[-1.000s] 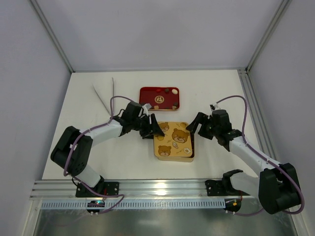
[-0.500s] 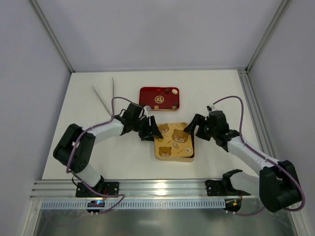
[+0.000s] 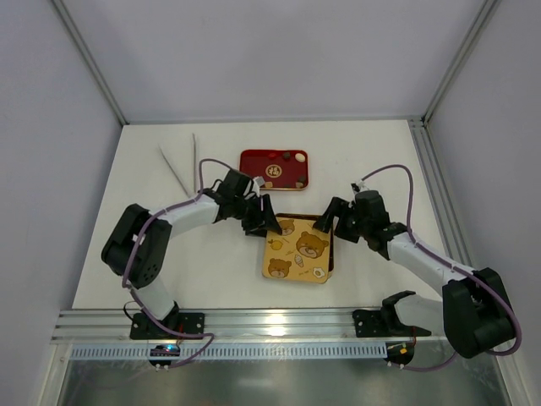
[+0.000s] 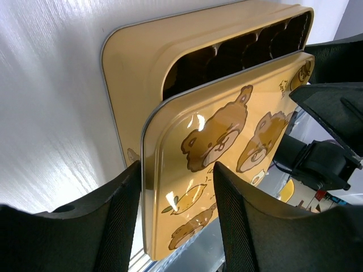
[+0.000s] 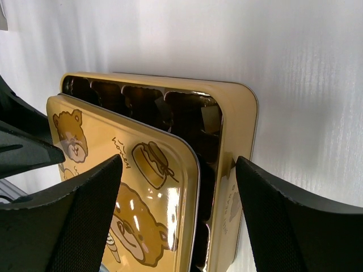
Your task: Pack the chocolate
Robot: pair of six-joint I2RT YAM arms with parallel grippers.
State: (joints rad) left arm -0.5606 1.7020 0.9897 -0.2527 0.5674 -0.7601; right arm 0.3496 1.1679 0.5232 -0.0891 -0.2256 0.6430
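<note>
A gold tin (image 4: 142,51) lies on the table with dark chocolate (image 4: 198,59) in its compartments. Its bear-print lid (image 3: 297,252) sits askew over it, so the far row (image 5: 142,102) shows. My left gripper (image 3: 259,222) is open at the lid's left edge (image 4: 148,187), its left finger against the rim. My right gripper (image 3: 326,223) is open too, one finger over the lid (image 5: 142,187) and the other outside the tin's right wall (image 5: 241,124). A few loose chocolate pieces (image 3: 289,156) lie on the red tray (image 3: 254,161) behind.
Two white strips (image 3: 179,162) lie at the back left of the table. The red tray stands just beyond the tin. The aluminium rail (image 3: 279,323) with the arm bases runs along the near edge, and grey walls close in both sides.
The lid has slid toward the near edge and turned slightly, uncovering the tin's far row. Both grippers moved a little lower.
</note>
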